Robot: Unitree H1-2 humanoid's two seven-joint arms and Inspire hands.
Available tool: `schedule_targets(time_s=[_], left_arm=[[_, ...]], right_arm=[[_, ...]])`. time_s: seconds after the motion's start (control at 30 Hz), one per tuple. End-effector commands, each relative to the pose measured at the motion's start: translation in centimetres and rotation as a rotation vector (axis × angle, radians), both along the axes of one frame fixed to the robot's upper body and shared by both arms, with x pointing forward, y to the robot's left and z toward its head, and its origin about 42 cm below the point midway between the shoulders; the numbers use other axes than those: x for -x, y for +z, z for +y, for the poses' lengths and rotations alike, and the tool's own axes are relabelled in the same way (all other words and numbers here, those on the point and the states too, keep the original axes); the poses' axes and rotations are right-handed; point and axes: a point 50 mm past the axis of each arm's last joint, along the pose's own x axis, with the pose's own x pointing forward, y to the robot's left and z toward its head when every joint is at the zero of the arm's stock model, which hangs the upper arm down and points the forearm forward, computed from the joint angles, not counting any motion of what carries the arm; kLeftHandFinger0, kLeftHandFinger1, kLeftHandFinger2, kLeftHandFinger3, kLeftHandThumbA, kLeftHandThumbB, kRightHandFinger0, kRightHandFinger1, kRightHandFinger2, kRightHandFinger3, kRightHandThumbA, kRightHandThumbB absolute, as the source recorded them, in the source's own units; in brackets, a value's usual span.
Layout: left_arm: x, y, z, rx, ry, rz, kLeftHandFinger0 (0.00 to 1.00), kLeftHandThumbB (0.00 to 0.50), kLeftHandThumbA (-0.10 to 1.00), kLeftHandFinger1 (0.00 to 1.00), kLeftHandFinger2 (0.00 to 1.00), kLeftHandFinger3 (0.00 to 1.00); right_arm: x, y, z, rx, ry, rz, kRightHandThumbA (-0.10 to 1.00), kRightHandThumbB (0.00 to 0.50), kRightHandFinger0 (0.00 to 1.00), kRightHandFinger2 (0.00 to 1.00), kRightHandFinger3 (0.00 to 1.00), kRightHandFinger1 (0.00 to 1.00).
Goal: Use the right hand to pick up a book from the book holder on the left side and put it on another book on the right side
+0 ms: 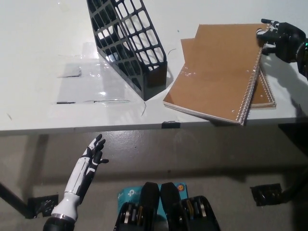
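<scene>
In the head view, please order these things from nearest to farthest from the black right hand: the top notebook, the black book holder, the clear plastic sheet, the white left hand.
1. Top notebook: its far right corner is at the right hand.
2. Black book holder: left of the notebooks.
3. Clear plastic sheet: farther left on the table.
4. Left hand: lower left, below the table edge.
</scene>
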Motion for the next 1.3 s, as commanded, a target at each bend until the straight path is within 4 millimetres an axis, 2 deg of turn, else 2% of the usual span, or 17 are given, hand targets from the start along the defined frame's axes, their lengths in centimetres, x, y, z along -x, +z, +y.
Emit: schedule_targets(time_s=[0.0,0.03,0.07,0.13,0.23,0.33,0.53,0.67,0.7,0.77,0.83,0.9,0.97,1.03,1.07,1.17,1.27], left_arm=[[-0.7,1.4,0.2,-0.008,-0.021,-0.068,0.77,0.106,1.00,0.98,1.00,1.00],[-0.6,1.3,0.2,-0.007,-0.022,-0.067,0.77,0.106,1.00,0.98,1.00,1.00],[-0.5,1.3,0.2,-0.008,-0.020,-0.067,0.76,0.105,1.00,0.98,1.00,1.00],[-0.5,1.3,0.2,-0.008,-0.022,-0.066,0.76,0.104,1.00,0.98,1.00,1.00],[-0.5,1.3,0.2,-0.006,-0.022,-0.066,0.77,0.101,1.00,0.98,1.00,1.00],[-0.6,1.4,0.2,-0.008,-0.021,-0.064,0.77,0.104,1.00,0.98,1.00,1.00],[-0.4,1.2,0.1,-0.008,-0.023,-0.065,0.77,0.092,1.00,0.98,1.00,1.00],[-0.5,1.3,0.1,-0.012,-0.024,-0.069,0.76,0.097,1.00,0.97,1.00,1.00],[-0.8,1.5,0.0,-0.016,-0.025,-0.075,0.76,0.098,1.00,0.97,1.00,1.00],[-1.3,1.9,0.0,-0.005,-0.022,-0.083,0.76,0.100,1.00,0.96,1.00,1.00],[-1.9,2.4,0.0,0.002,-0.015,-0.088,0.76,0.098,1.00,0.96,1.00,1.00],[-2.8,3.0,0.0,0.002,-0.016,-0.102,0.76,0.099,1.00,0.97,1.00,1.00],[-4.5,4.3,-0.1,0.007,-0.017,-0.132,0.77,0.095,0.99,0.98,1.00,1.00],[-5.3,5.1,-0.1,0.011,-0.018,-0.148,0.78,0.101,0.99,0.99,1.00,1.00],[-5.5,5.3,-0.1,0.009,-0.019,-0.152,0.79,0.101,0.99,0.99,1.00,1.00],[-6.0,6.0,-0.1,-0.011,-0.028,-0.170,0.82,0.087,1.00,1.00,1.00,1.00],[-6.2,6.5,-0.2,-0.023,-0.037,-0.177,0.83,0.095,1.00,1.00,1.00,1.00]], right_arm=[[-1.1,6.4,0.1,-0.023,0.039,-0.195,0.14,0.249,0.67,1.00,1.00,1.00],[-1.0,6.3,0.1,-0.038,0.042,-0.192,0.19,0.236,0.77,1.00,1.00,1.00],[-1.0,6.3,0.2,-0.054,0.058,-0.223,0.28,0.269,1.00,1.00,1.00,1.00],[-1.0,6.3,0.5,-0.038,0.057,-0.249,0.43,0.286,1.00,1.00,1.00,1.00],[-1.1,6.4,0.8,-0.109,0.031,-0.280,0.48,0.349,1.00,1.00,1.00,1.00],[-1.1,6.7,0.6,-0.112,0.008,-0.315,0.55,0.278,1.00,1.00,1.00,1.00],[-1.0,7.3,-0.2,-0.085,0.036,-0.365,0.75,0.290,1.00,1.00,1.00,1.00],[-0.8,8.5,-1.0,-0.142,0.024,-0.434,0.70,0.246,1.00,1.00,1.00,1.00],[-0.7,9.3,-1.1,-0.155,0.049,-0.483,0.71,0.254,1.00,1.00,1.00,1.00],[-0.1,11.1,-1.0,-0.132,0.091,-0.612,0.83,0.366,1.00,1.00,1.00,1.00],[0.8,12.6,-0.8,-0.122,0.122,-0.703,0.88,0.389,1.00,1.00,1.00,1.00],[3.9,15.2,0.5,-0.114,0.158,-0.834,0.91,0.369,1.00,1.00,1.00,1.00],[7.3,18.1,1.6,-0.128,0.215,-0.959,0.82,0.351,1.00,1.00,1.00,1.00],[11.1,19.4,2.8,-0.089,0.263,-1.076,0.83,0.374,1.00,1.00,1.00,1.00],[11.6,19.6,3.0,-0.084,0.269,-1.093,0.84,0.375,1.00,1.00,1.00,1.00],[17.3,19.7,4.4,-0.097,0.359,-1.216,0.88,0.386,1.00,1.00,1.00,1.00],[21.6,19.1,5.2,-0.077,0.409,-1.317,0.93,0.327,1.00,1.00,1.00,1.00]])
